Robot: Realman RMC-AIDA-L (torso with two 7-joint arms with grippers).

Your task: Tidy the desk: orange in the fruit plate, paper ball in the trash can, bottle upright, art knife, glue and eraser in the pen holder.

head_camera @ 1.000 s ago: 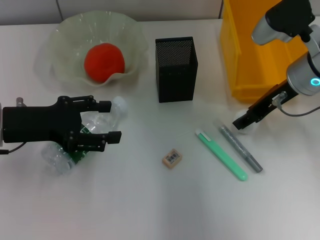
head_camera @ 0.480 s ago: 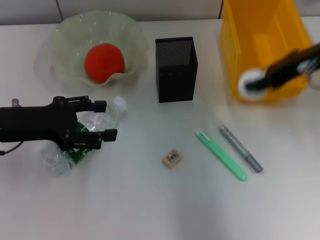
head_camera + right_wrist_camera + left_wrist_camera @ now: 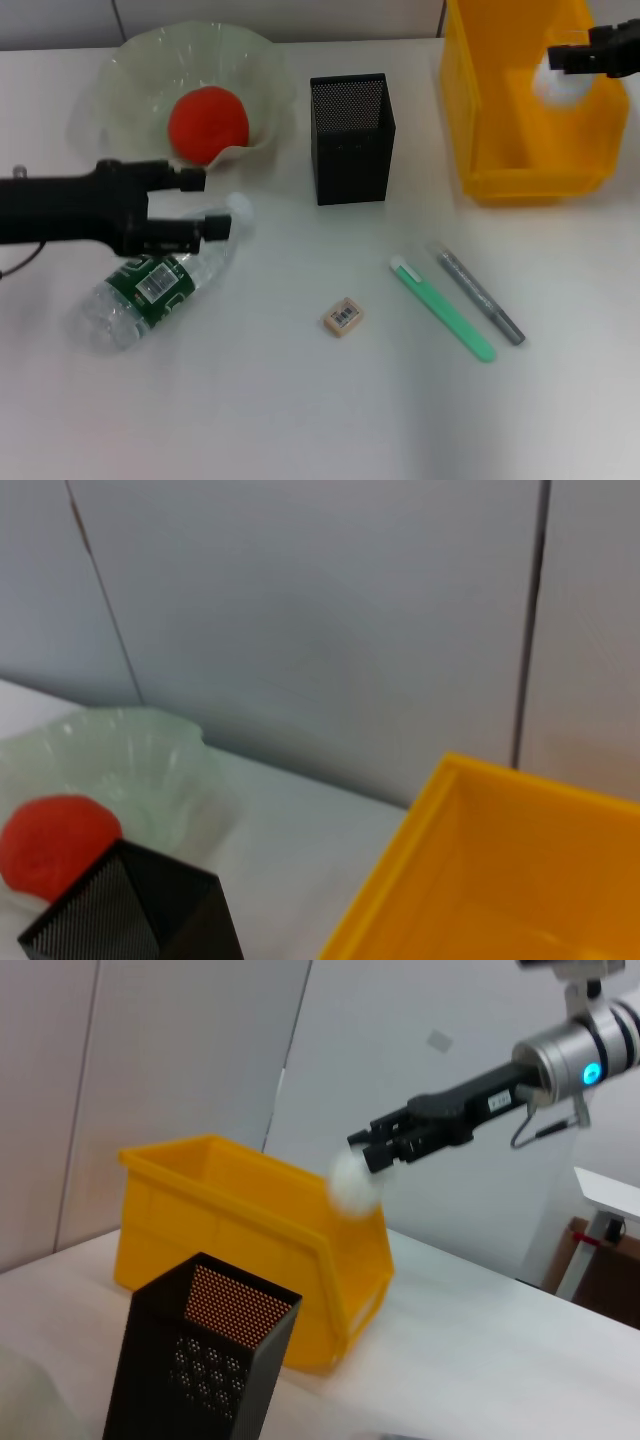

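Note:
My right gripper (image 3: 562,60) is opening to let go of the white paper ball (image 3: 558,84) above the yellow trash can (image 3: 490,120). The left wrist view shows the same gripper (image 3: 378,1150), ball (image 3: 355,1182) and can (image 3: 250,1225). My left gripper (image 3: 200,204) is open and empty, between the fruit plate (image 3: 120,85) and the cap end of the bottle (image 3: 150,285), which lies on its side. The orange (image 3: 208,123) sits in the plate. The pen holder (image 3: 352,135) stands upright. The eraser (image 3: 343,316), green art knife (image 3: 443,308) and grey glue stick (image 3: 480,297) lie on the desk.
The right wrist view shows the fruit plate (image 3: 110,765) with the orange (image 3: 55,840), the pen holder (image 3: 130,910) and the trash can's rim (image 3: 400,880) below a grey wall. The white desk extends in front of the eraser, art knife and glue stick.
My right gripper lifted the paper ball off the desk and carried it back and up over the trash can. My left gripper moved back off the bottle, uncovering its label.

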